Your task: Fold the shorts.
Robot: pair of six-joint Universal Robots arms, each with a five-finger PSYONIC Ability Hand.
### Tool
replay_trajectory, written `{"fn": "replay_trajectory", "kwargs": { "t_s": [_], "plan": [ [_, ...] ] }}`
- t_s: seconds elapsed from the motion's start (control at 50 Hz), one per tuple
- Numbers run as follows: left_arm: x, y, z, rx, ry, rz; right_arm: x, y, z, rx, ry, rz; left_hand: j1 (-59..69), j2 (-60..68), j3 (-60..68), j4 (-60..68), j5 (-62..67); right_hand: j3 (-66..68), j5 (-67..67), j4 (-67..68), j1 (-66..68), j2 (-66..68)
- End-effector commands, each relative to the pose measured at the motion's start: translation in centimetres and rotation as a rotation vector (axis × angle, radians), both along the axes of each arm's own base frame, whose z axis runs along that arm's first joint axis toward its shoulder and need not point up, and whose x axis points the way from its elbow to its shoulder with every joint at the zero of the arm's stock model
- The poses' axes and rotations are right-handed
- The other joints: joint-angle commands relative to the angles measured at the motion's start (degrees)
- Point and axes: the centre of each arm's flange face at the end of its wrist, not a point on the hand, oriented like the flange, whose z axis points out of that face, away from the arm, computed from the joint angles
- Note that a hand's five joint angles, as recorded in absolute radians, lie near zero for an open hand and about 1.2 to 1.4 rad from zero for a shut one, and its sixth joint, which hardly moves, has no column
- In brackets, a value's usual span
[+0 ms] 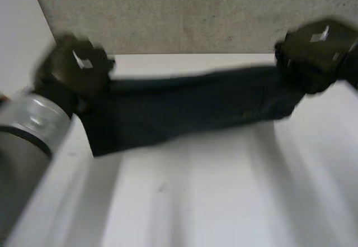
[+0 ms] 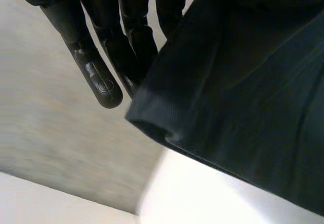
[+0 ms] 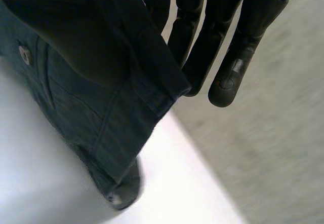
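**Head view: shorts (image 1: pixel 190 107) stretched between two hands over the bench (image 1: pixel 196 196)**

The left robot hand (image 1: pixel 75 68) holds one end of the shorts above the far left part of the bench. In the left wrist view its fingers (image 2: pixel 104 84) are straight and the dark cloth (image 2: pixel 243 82) lies against them. The thumb is covered, but the taut cloth suggests a pinch between fingers and thumb.

The shorts run as a long dark band across the far side of the bench, in front of the grey wall (image 1: pixel 184 12). I cannot tell whether their lower edge touches the bench.

The right robot hand (image 1: pixel 316 48) holds the other end above the far right part of the bench. In the right wrist view its straight fingers (image 3: pixel 228 82) lie just behind a hemmed edge of the cloth (image 3: pixel 101 107), again most likely a pinch. A small button (image 3: pixel 23 54) shows on the cloth there.

The step looks like carrying the spread shorts to lay or fold them. The next move calls for both hands to lower together and keep the cloth taut, so it lands flat on the bench without bunching.
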Motion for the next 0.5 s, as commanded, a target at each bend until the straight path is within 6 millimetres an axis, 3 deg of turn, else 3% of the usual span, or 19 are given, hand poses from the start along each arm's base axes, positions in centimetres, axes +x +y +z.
{"fn": "replay_trajectory", "kwargs": {
  "t_s": [0.02,0.04,0.1,0.16,0.4,0.42,0.5],
  "plan": [
    [1.7,2.2,9.2,-0.246,0.207,0.0,-0.2,0.5,6.5,-0.209,-0.079,-0.008,14.2,11.39,11.73,10.9,14.51,12.59,14.49,11.74,24.62,12.47],
    [1.8,2.4,10.4,-0.272,0.24,-0.003,-0.2,0.5,7.2,-0.222,-0.105,-0.008,14.2,11.39,11.73,10.9,14.51,12.59,14.49,11.74,24.62,12.47],
    [1.8,2.7,11.2,-0.289,0.261,-0.01,-0.1,0.3,7.3,-0.211,-0.124,-0.004,14.2,11.39,11.73,10.9,14.51,12.59,14.49,11.74,24.62,12.47],
    [1.5,1.9,10.5,-0.266,0.248,-0.007,0.2,0.1,6.3,-0.174,-0.117,0.005,14.2,11.39,11.73,10.9,14.51,12.59,14.49,11.74,24.62,12.47],
    [-3.5,-5.6,-1.3,0.054,0.072,0.006,4.1,-3.9,-3.7,0.138,-0.027,0.055,14.2,11.39,11.73,10.9,14.51,12.59,14.49,11.74,24.62,12.47],
    [-3.9,-7.2,-2.4,0.07,0.061,0.02,4.5,-4.7,-5.1,0.168,-0.017,0.044,14.2,11.39,11.73,10.9,14.51,12.59,14.49,11.74,24.62,12.47],
    [-5.0,-11.0,-4.5,0.078,0.051,0.05,5.8,-7.3,-7.3,0.137,-0.023,-0.005,14.2,11.39,11.73,10.9,14.51,12.59,14.49,11.74,24.62,12.47]
  ]
}}
